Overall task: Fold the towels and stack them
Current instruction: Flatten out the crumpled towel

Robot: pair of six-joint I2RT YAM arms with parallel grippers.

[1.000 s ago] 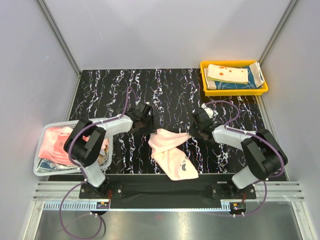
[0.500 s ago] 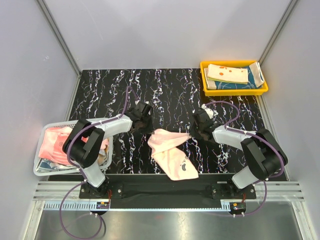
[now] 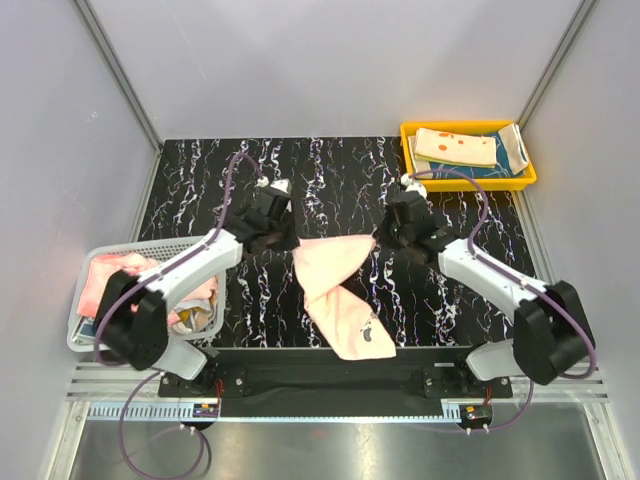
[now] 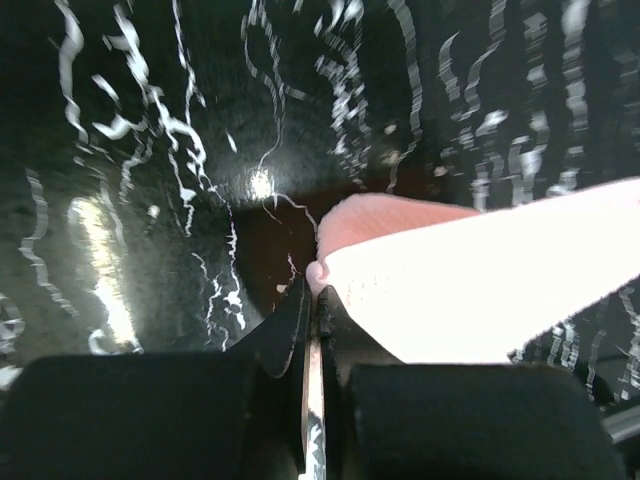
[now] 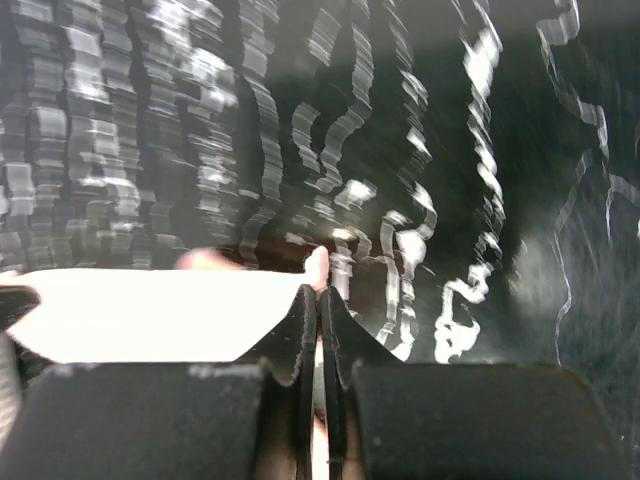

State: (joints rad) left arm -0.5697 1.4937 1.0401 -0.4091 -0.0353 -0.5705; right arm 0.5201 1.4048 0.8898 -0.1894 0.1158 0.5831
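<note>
Since the left claw [image 3: 289, 241] and right claw [image 3: 379, 238] each clench a corner of the pink towel [image 3: 343, 296] (centre frame), its edge stretches taut, probably for flattening.

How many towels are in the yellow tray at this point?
2: an orange-and-cream towel lies on top and a teal towel lies under it, both in the yellow tray. More could be hidden beneath.

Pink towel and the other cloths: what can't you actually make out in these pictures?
- pink towel: its dark print is too small in the top view; both wrist views wash it out to white.
- basket towels: top view, partly under the left arm and piled, so uncountable.
- tray towels: top view, lower ones covered by the cream towel.
</note>
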